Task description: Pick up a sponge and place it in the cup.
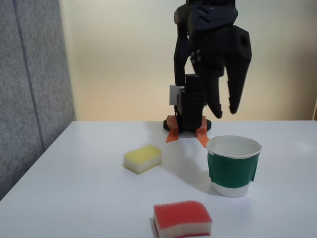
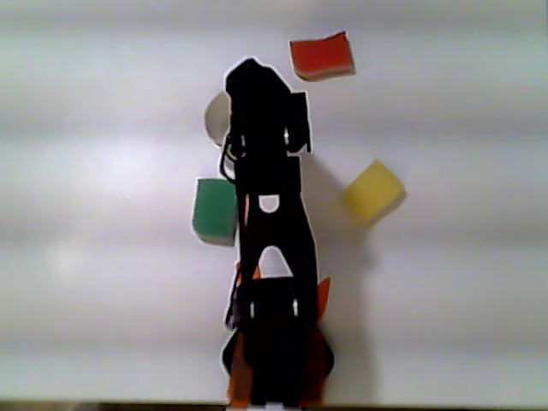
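Red-topped, the sponge lies at the table's near edge in the fixed view, long axis crosswise, below and forward of my empty, parted pincer raised above the cup.

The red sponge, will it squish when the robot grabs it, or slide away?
The red sponge probably squishes: its pale middle looks like soft, bubbly foam. It's likely very light for its size. It lies flat and blocky on the table, so it shouldn't roll, though a nudge might slide it on that smooth top.
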`<state>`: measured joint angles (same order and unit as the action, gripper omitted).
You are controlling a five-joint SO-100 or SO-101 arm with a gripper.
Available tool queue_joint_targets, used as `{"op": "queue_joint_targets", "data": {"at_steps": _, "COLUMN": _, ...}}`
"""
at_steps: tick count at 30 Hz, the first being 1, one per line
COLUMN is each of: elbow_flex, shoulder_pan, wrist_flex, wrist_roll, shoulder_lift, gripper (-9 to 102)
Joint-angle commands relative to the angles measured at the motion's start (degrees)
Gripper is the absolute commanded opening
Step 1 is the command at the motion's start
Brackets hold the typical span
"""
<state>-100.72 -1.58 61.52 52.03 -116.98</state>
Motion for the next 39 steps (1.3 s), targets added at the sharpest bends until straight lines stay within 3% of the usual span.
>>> {"op": "queue_joint_targets", "data": {"at_steps": 1, "elbow_flex": 8.4, "shoulder_pan": -2.3, "wrist_flex": -0.7, "wrist_roll": 5.4, "shoulder_lift": 5.6, "gripper": 12}}
{"op": "queue_joint_targets", "data": {"at_steps": 7, "elbow_flex": 25.9, "shoulder_pan": -6.6, "wrist_flex": 2.5, "wrist_roll": 17.4, "shoulder_lift": 21.9, "gripper": 22}}
{"op": "queue_joint_targets", "data": {"at_steps": 16, "elbow_flex": 45.1, "shoulder_pan": -9.1, "wrist_flex": 14.0, "wrist_roll": 21.0, "shoulder_lift": 43.2, "gripper": 24}}
{"op": "queue_joint_targets", "data": {"at_steps": 25, "elbow_flex": 46.5, "shoulder_pan": -7.2, "wrist_flex": 18.1, "wrist_roll": 13.3, "shoulder_lift": 55.0, "gripper": 31}}
{"op": "queue_joint_targets", "data": {"at_steps": 32, "elbow_flex": 62.9, "shoulder_pan": -7.2, "wrist_flex": 27.0, "wrist_roll": 10.8, "shoulder_lift": 64.2, "gripper": 29}}
{"op": "queue_joint_targets", "data": {"at_steps": 39, "elbow_flex": 61.9, "shoulder_pan": -6.8, "wrist_flex": 26.1, "wrist_roll": 9.6, "shoulder_lift": 58.0, "gripper": 34}}
